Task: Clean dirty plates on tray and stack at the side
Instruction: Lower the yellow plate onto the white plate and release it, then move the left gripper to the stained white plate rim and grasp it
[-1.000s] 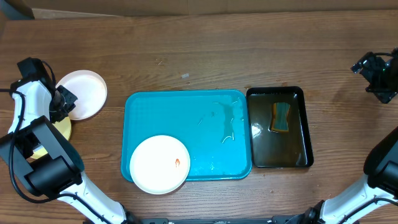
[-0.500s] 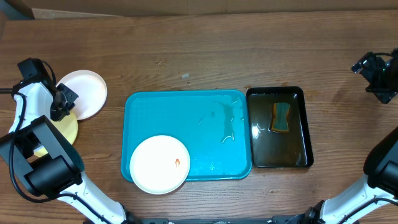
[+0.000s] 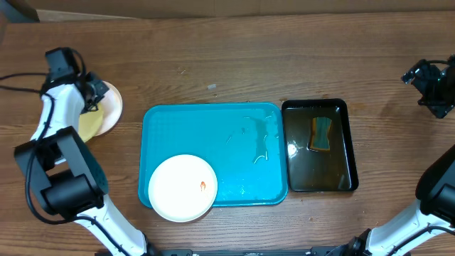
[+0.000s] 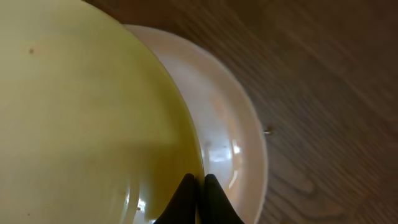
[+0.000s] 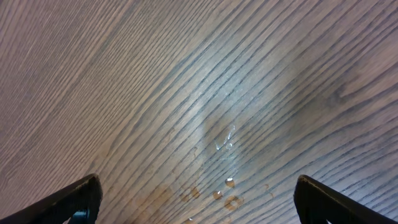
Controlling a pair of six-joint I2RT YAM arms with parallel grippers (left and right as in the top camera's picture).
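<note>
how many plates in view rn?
3. One white plate sits in the near-left corner of the turquoise tray. Off the tray at left, a yellow-green plate overlaps a second white plate; the left arm partly hides both.

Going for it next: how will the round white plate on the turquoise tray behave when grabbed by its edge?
The round white smeared plate looks thin and rigid, so probably lifts stiff and light. Water glints on the turquoise plastic tray, so it may slide if nudged. It overlaps the tray's front rim, possibly rocking.
</note>
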